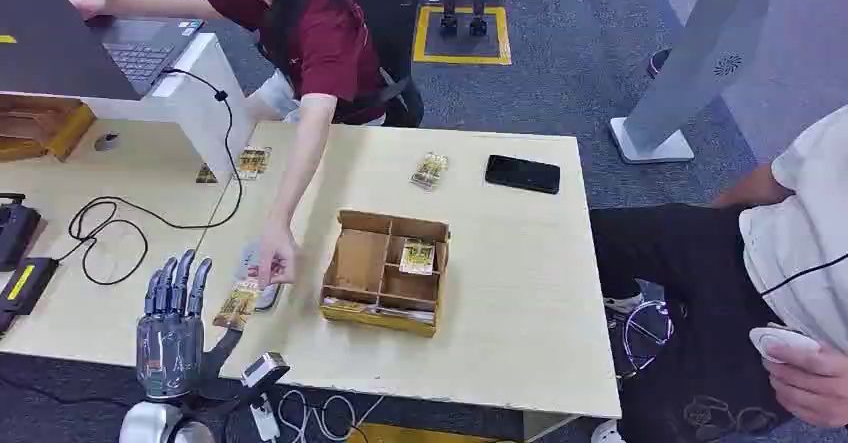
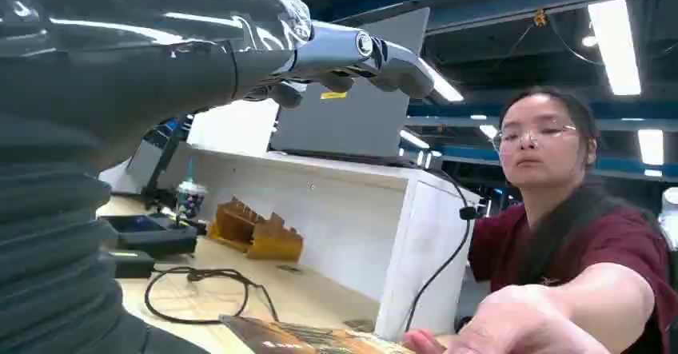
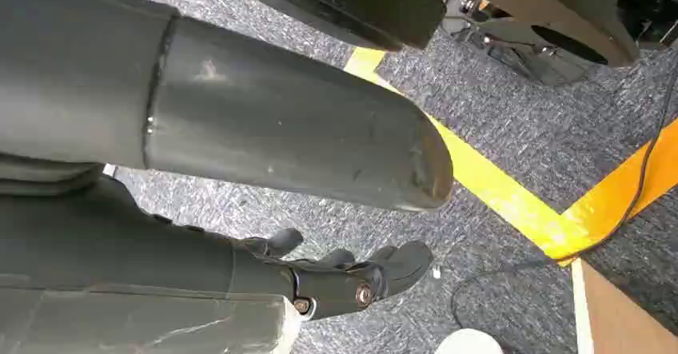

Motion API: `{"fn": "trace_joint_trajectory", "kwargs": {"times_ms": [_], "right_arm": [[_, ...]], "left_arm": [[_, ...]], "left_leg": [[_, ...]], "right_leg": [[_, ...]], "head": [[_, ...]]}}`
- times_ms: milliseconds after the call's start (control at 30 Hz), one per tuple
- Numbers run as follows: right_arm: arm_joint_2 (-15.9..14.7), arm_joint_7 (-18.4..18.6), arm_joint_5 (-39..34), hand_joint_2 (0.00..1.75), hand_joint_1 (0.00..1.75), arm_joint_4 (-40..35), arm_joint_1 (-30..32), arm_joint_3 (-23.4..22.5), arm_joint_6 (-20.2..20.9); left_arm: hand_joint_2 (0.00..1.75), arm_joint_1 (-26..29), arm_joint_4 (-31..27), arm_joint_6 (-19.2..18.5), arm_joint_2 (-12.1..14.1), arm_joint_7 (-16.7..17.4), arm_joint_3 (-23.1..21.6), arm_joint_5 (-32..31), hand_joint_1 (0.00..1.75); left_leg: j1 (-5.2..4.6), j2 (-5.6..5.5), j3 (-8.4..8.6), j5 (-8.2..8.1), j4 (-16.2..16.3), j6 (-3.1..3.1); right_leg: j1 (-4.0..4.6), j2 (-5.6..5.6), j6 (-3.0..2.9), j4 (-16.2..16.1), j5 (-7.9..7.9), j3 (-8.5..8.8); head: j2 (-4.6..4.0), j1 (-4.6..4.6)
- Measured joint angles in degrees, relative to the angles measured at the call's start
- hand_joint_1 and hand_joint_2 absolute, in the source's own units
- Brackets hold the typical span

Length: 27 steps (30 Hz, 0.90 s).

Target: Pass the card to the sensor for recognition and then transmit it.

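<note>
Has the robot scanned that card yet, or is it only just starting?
Only starting, it seems. Nothing looks done: the left robot hand hovers open above the table edge, holding nothing. A person's hand is touching the card beside it. The right robot hand hangs over the floor. Picking up, scanning and passing on are left.

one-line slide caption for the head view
Left hand open beside card a person's hand touches, near the cardboard box.

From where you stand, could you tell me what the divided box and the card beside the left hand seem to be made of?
Divided box: apparently corrugated cardboard, matte brown with thin slotted partitions. Card beside the left hand: probably printed card in glossy plastic, judging by its sheen; uncertain.
</note>
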Motion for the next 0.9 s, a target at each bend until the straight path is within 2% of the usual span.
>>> {"fn": "trace_joint_trajectory", "kwargs": {"times_ms": [133,167,767,900], "right_arm": [[0.0,0.1,0.0,0.0,0.0,0.0,0.0,0.0,0.0],[0.0,0.1,0.0,0.0,0.0,0.0,0.0,0.0,0.0],[0.0,0.0,0.0,0.0,0.0,0.0,0.0,0.0,0.0],[0.0,-0.2,0.0,0.0,0.0,0.0,0.0,0.0,0.0]], "left_arm": [[1.75,0.0,0.0,0.0,0.0,0.0,0.0,0.4,0.03],[1.75,0.0,0.0,0.0,0.0,0.2,0.0,0.5,1.75],[1.75,0.1,0.0,0.0,0.5,0.5,0.0,0.9,1.75],[1.75,0.3,0.0,0.0,0.9,-0.5,0.0,1.7,1.75]], "left_leg": [[0.0,0.0,0.0,0.0,0.0,0.0],[0.0,0.0,0.0,0.0,0.0,0.0],[0.0,0.0,0.0,0.0,0.0,0.0],[0.0,0.0,0.0,0.0,0.0,0.0]], "right_leg": [[0.0,0.0,0.0,0.0,0.0,0.0],[0.0,0.0,0.0,0.0,0.0,0.0],[0.0,0.0,0.0,0.0,0.0,0.0],[0.0,-0.01,0.0,0.0,0.0,0.0]], "head": [[0.0,0.0],[0.0,0.0],[0.0,0.0],[0.0,0.0]]}}
